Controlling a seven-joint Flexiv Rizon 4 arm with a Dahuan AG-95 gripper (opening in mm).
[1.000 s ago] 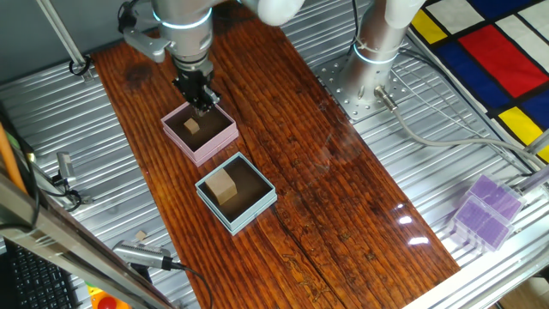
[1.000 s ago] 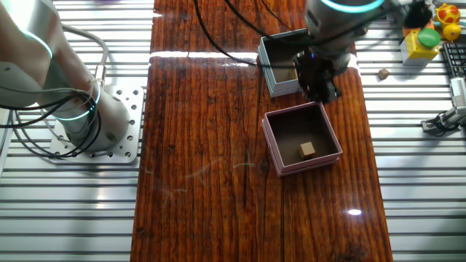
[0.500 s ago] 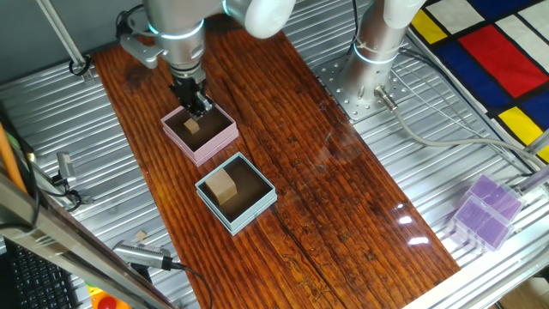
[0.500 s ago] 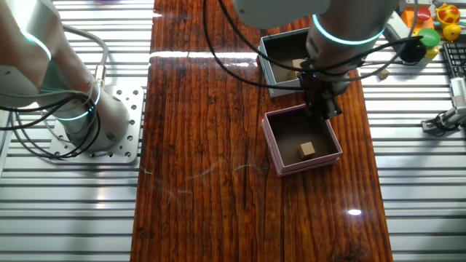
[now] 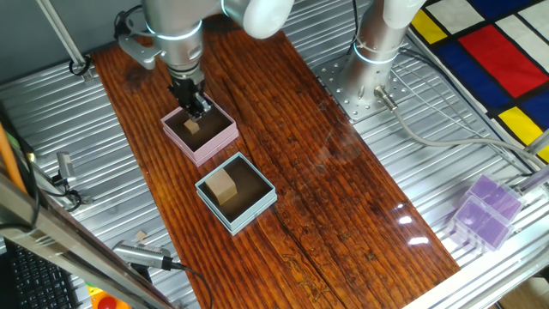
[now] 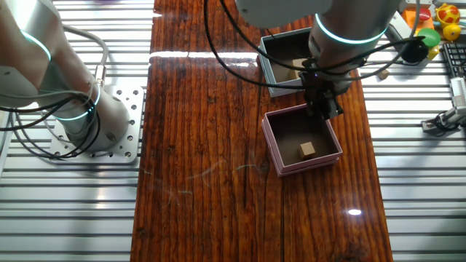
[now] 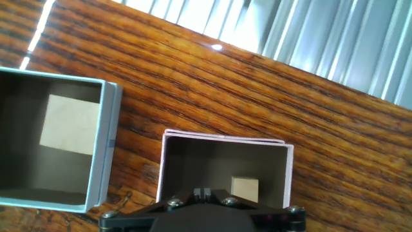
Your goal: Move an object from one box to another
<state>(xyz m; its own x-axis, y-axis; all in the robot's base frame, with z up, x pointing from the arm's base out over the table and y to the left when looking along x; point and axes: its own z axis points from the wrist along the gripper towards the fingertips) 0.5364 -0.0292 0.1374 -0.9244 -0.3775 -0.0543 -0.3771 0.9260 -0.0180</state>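
Observation:
The pink box stands on the wooden table with a small wooden cube inside. The light blue box stands next to it and holds a larger wooden cube. My gripper hangs over the pink box's far edge, fingers together and holding nothing. In the other fixed view my gripper is above the pink box, short of the small cube. In the hand view the pink box and small cube are below my gripper, and the blue box is at the left.
The arm's base is bolted beside the table's right side. Purple clear boxes lie at the far right. Coloured toys and a small wooden piece lie past the blue box. A metal tool lies near the front left.
My gripper moved a little down and sideways above the pink box's edge during the first half second, then stayed nearly still. The cubes and boxes have not moved.

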